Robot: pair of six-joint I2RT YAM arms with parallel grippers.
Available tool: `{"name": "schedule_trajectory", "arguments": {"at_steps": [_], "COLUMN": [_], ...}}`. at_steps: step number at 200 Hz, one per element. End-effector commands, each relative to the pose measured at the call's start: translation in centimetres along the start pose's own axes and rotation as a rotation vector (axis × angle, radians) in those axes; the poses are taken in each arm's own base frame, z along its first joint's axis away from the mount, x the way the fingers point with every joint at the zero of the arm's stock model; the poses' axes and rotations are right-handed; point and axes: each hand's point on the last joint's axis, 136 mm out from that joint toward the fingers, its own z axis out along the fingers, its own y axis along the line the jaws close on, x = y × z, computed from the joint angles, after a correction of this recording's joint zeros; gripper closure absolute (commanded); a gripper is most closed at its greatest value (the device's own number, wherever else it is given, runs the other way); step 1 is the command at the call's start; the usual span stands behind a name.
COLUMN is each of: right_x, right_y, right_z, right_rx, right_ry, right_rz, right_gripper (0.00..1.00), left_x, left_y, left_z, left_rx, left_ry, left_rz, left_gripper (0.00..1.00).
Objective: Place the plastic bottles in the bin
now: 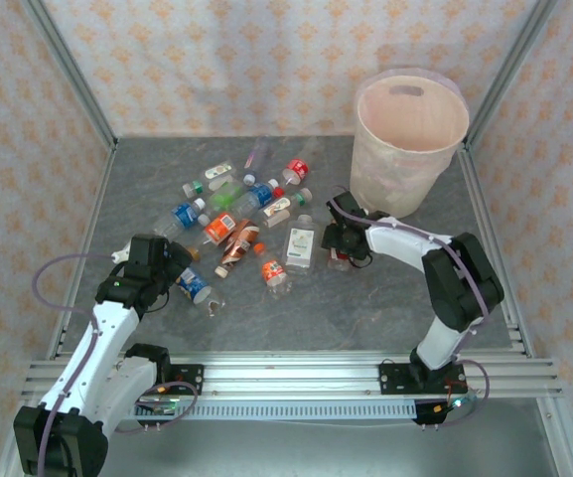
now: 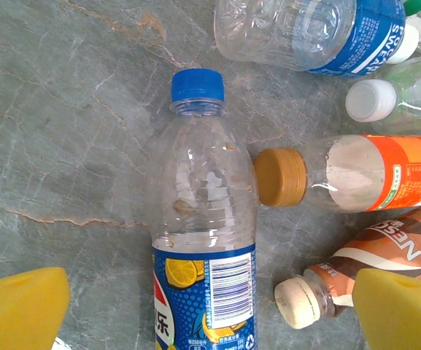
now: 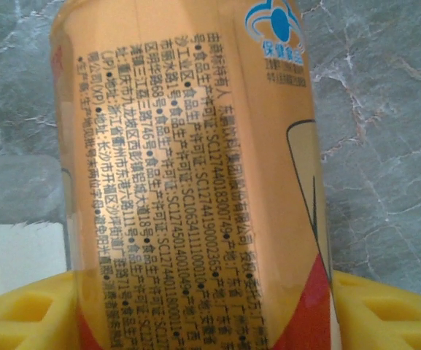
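Note:
Several plastic bottles [image 1: 236,214] lie scattered on the grey table left of the tall beige bin [image 1: 395,174], which stands at the back right. My left gripper [image 1: 172,270] [image 2: 210,313] is open and low over a clear blue-capped bottle [image 2: 204,211] [image 1: 195,286] with a blue lemon label. Its yellow pads [image 2: 20,310] stand wide on either side, clear of the bottle. My right gripper [image 1: 341,248] [image 3: 203,306] is at the foot of the bin, closing on a bottle with a golden-orange label [image 3: 188,168] that fills the gap between its pads [image 3: 385,313].
Beside the blue-capped bottle lie an orange-labelled one with a tan cap [image 2: 371,171], a brown coffee bottle [image 2: 371,255] and a blue-labelled clear one [image 2: 305,33]. A white flat bottle [image 1: 302,245] lies left of my right gripper. Metal frame posts and patterned walls enclose the table.

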Motion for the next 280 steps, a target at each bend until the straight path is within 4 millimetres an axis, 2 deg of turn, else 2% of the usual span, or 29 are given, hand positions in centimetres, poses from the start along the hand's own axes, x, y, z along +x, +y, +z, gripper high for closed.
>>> {"name": "schedule_trajectory", "arguments": {"at_steps": [1,15,40,59,72,86,104,118,138,163,189,217,229,252,280], "right_x": [-2.6,-3.9,-7.1,-10.0,-12.6,-15.1,-18.7,-21.4,-24.7,-27.5,-28.5,-28.2,-27.9,-27.5,-27.8], "right_y": [2.3,4.3,8.5,10.7,11.1,11.2,10.0,8.1,4.7,1.2,-0.8,-3.0,-3.0,-1.3,0.1], "right_z": [-4.0,-7.2,-15.3,-21.5,-25.0,-27.8,-29.8,-30.5,-30.2,-28.0,-23.8,-19.6,-18.3,-16.0,-14.4], "right_rx": [-0.139,-0.252,-0.451,-0.527,-0.518,-0.508,-0.444,-0.364,-0.266,-0.205,-0.154,-0.038,-0.040,-0.123,-0.170], "right_ry": [-0.145,-0.220,-0.391,-0.557,-0.676,-0.771,-0.842,-0.875,-0.876,-0.783,-0.617,-0.456,-0.401,-0.330,-0.308], "right_rz": [-0.057,-0.142,-0.307,-0.418,-0.430,-0.425,-0.372,-0.314,-0.233,-0.167,-0.173,-0.110,-0.093,-0.090,-0.100], "right_gripper": [0.38,0.39,0.40,0.41,0.42,0.42,0.42,0.41,0.40,0.39,0.38,0.38,0.37,0.36,0.35], "left_x": [0.0,0.0,-0.1,0.0,0.1,0.3,0.6,0.7,0.9,1.1,1.4,2.0,2.2,2.4,2.6], "left_y": [0.5,0.5,0.5,0.4,0.3,0.2,0.3,0.4,0.7,1.1,1.4,1.4,1.3,1.3,1.5], "left_z": [0.2,0.2,0.3,0.4,0.4,0.5,0.5,0.4,0.3,0.4,0.8,1.1,1.0,0.9,0.9], "left_rx": [-0.023,-0.025,-0.026,-0.017,-0.011,-0.006,-0.010,-0.018,-0.028,-0.047,-0.061,-0.056,-0.049,-0.042,-0.050], "left_ry": [-0.008,-0.012,-0.015,-0.014,-0.009,0.003,0.018,0.027,0.038,0.042,0.051,0.081,0.091,0.105,0.110], "left_rz": [-0.015,-0.021,-0.034,-0.045,-0.049,-0.053,-0.051,-0.047,-0.047,-0.052,-0.062,-0.043,-0.033,-0.018,-0.012], "left_gripper": [0.00,0.00,0.00,0.00,0.00,0.00,0.00,0.00,0.00,0.00,0.00,0.00,0.00,0.00,0.00]}}
